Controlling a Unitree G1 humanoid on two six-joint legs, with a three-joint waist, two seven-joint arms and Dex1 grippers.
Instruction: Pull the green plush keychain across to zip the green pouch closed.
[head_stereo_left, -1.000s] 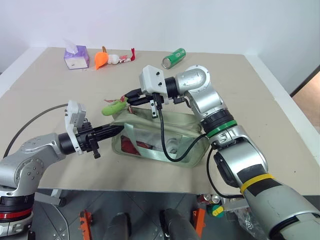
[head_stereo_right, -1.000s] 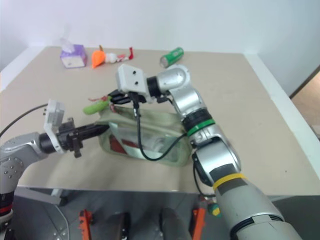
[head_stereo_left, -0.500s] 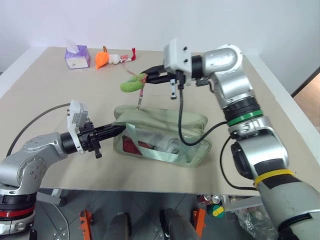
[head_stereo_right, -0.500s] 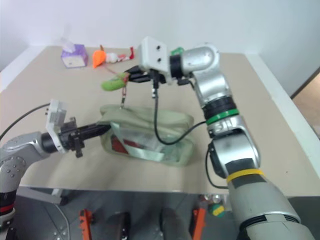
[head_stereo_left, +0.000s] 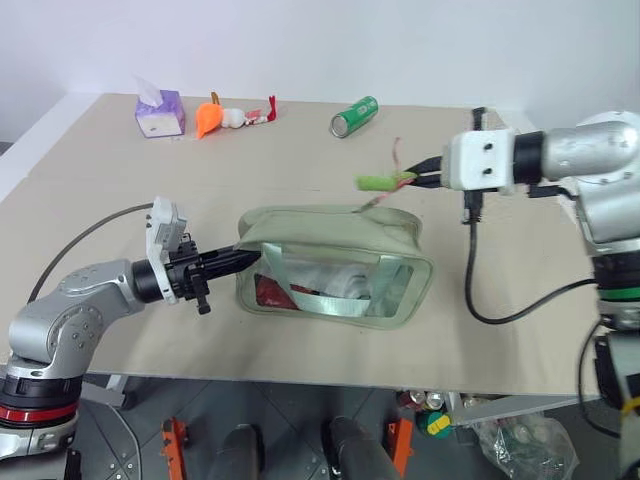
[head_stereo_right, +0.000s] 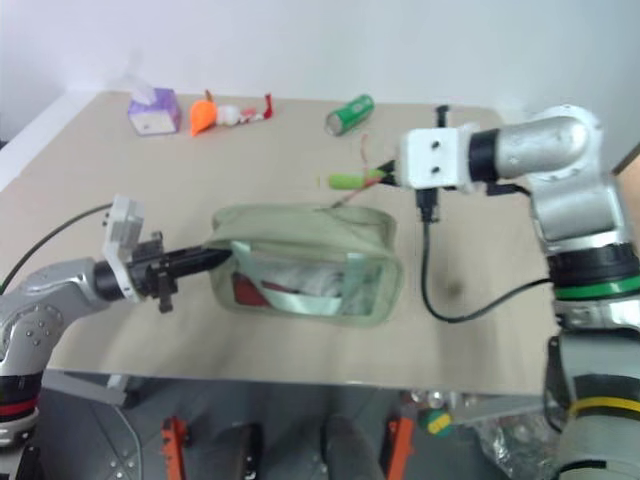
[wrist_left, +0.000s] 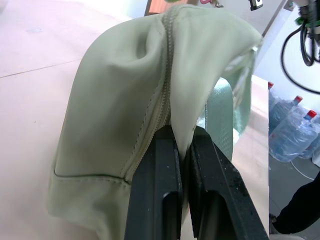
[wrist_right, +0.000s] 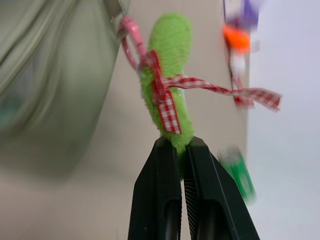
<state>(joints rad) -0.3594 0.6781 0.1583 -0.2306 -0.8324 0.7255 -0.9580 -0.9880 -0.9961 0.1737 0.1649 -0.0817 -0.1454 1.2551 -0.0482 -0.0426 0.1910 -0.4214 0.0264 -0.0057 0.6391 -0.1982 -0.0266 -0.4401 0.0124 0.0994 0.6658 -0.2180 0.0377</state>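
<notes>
So the green pouch (head_stereo_left: 335, 265) sits in the middle of the tabletop (head_stereo_left: 100, 200), a bit toward the near edge, long side running left to right. The zipper along its top looks closed, at least from the left end up over the crown as the left wrist camera shows it. Clear side panel faces the near edge, with something red and some pale stuff visible inside, and the strap handle drapes down over that panel.

The left gripper (head_stereo_left: 240, 259) has its jaws pinched together on a fold of fabric at the pouch's left end, right next to the zipper seam. The right gripper (head_stereo_left: 418, 177) is held up in the air past the pouch's right end, jaws clamped on the tip of the green plush keychain (head_stereo_left: 377, 182). The plush has a red-and-white checked ribbon tied round it and a pink cord loop running down to about the middle of the pouch's top edge.

Other stuff is all along the far edge, well apart from the pouch: a purple tissue box (head_stereo_left: 160, 113) near the far left corner with a tissue sticking out, an orange plush toy (head_stereo_left: 209, 117) just beside it with a white bit and red ribbon trailing right, and a green soda can (head_stereo_left: 355, 116) lying on its side further right. Nothing is between the pouch and the grippers. Can't read any writing on the can or box.
</notes>
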